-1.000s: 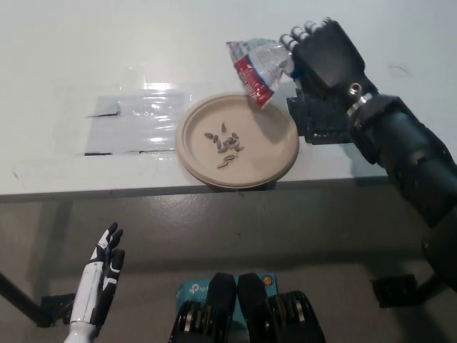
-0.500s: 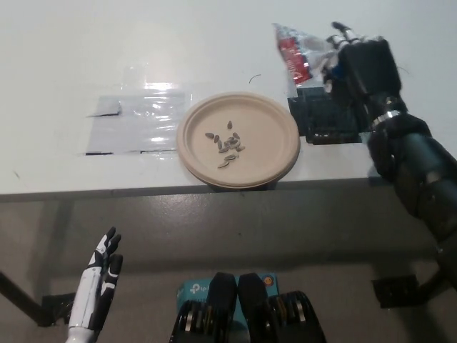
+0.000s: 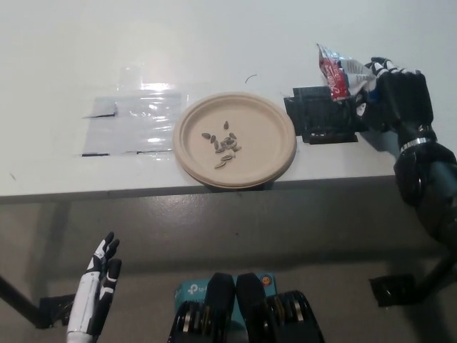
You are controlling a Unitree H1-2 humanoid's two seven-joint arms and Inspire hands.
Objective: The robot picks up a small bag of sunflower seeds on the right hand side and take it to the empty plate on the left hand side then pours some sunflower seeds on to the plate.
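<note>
Near the tabletop's right edge, the right hand (image 3: 397, 100) fingers pinch the light, crinkly, floppy bag (image 3: 340, 71) at its side, which suits it.

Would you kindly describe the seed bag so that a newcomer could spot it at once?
Start at the round tan plate near the white table's front edge, then look right, past the black patch. There the black right robot hand grips the seed bag: crinkled silvery-white plastic with a red label, the only red thing here.

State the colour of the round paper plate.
Pale tan round paper plate, seen in the head view.
</note>
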